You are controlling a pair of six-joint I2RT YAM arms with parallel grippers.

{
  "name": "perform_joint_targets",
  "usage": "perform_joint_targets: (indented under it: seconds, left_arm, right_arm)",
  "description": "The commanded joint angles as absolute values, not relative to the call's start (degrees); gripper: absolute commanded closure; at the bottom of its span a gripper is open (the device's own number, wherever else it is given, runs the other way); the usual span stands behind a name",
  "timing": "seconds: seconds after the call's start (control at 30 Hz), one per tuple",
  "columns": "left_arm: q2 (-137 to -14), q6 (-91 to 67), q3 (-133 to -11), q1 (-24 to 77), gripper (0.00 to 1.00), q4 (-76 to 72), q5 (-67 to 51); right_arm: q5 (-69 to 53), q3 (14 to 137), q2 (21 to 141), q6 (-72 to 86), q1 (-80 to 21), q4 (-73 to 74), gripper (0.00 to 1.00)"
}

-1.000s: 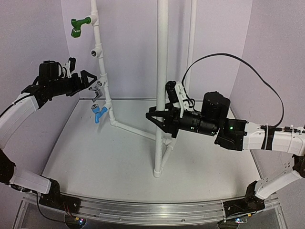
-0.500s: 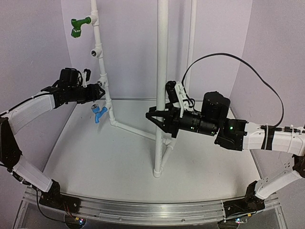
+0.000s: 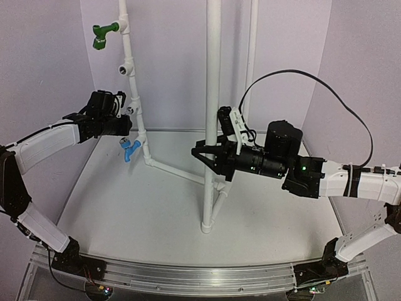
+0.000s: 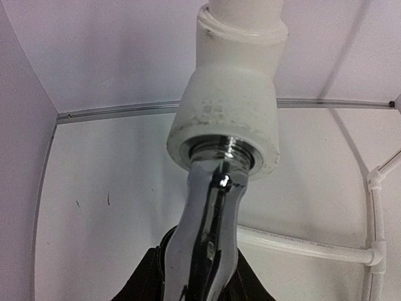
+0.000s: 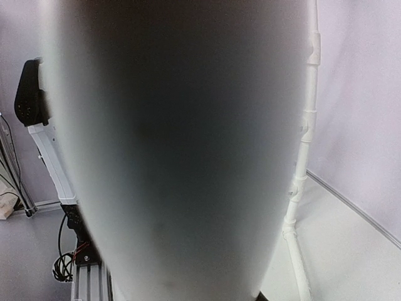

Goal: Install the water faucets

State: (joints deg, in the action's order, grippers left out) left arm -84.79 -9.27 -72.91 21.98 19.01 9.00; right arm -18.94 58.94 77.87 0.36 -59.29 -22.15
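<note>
Left claw [image 3: 124,122] overhead: I have it pushed up against the thin pipe run [image 3: 135,94] at the far left; from up here its own fingers hide what it carries.
Neighbours overhead: blue faucet [image 3: 130,149] sits just below the claw, already on the pipe; green faucet [image 3: 100,36] is well above it, also mounted.
Right claw [image 3: 210,160] overhead: its fingers straddle the thick upright pipe [image 3: 213,75]; I cannot tell whether they press on it or only bracket it.
Left wrist view: the claw's dark fingers [image 4: 153,279] pinch the silver faucet [image 4: 207,238] by its lower body. Straight ahead of the claw, the threaded end sits in the mouth of the white tee socket [image 4: 225,119], with a few threads showing.
Handling, my read: chrome metal is rigid, fairly heavy for its size and slick, so I expect it may slip under twist. I would hold low on the wider body, clear of the threads, and keep it square to the socket to avoid cross-threading the plastic.
Right wrist view: the upright pipe fills the frame, blurred and right against the claw; only a small dark fingertip shows at the bottom edge.
</note>
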Motion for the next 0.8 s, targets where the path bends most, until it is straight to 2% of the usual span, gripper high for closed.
perform_joint_targets:
  seconds: [0.0, 0.2, 0.33, 0.37, 0.47, 0.57, 0.63, 0.77]
  left_arm:
    - [-83.96, -3.86, -76.03, 21.4, 0.74, 19.46, 19.86]
    - [-84.11, 1.2, -75.66, 22.11, 0.78, 20.46, 28.16]
    - [-84.47, 4.24, -75.23, 23.26, 0.74, 20.46, 31.32]
    - [-84.46, 3.7, -75.59, 23.29, 0.68, 21.29, 30.42]
    - [-82.39, 0.47, -76.07, 23.27, 0.29, 23.53, 22.64]
    - [-79.46, -4.86, -76.08, 23.14, 0.05, 24.88, 16.47]
    - [-77.13, -7.33, -76.26, 22.95, 0.0, 26.57, 12.62]
    - [-71.37, -11.57, -76.47, 21.83, 0.0, 29.95, 3.98]
  right_arm:
    - [-24.96, 61.08, 77.92, 11.69, -60.76, -22.94, 1.0]
    - [-24.67, 61.08, 78.08, 11.68, -60.74, -22.94, 1.0]
    - [-24.55, 61.08, 78.22, 11.6, -60.77, -22.97, 1.0]
    - [-24.52, 61.11, 78.25, 11.56, -60.78, -22.99, 1.0]
    - [-24.6, 61.25, 78.33, 11.51, -60.78, -22.97, 1.0]
    - [-24.62, 61.2, 78.26, 11.51, -60.74, -22.94, 1.0]
    - [-24.69, 61.11, 78.16, 11.51, -60.74, -22.94, 1.0]
    - [-24.77, 60.91, 77.88, 11.43, -60.76, -22.94, 1.0]
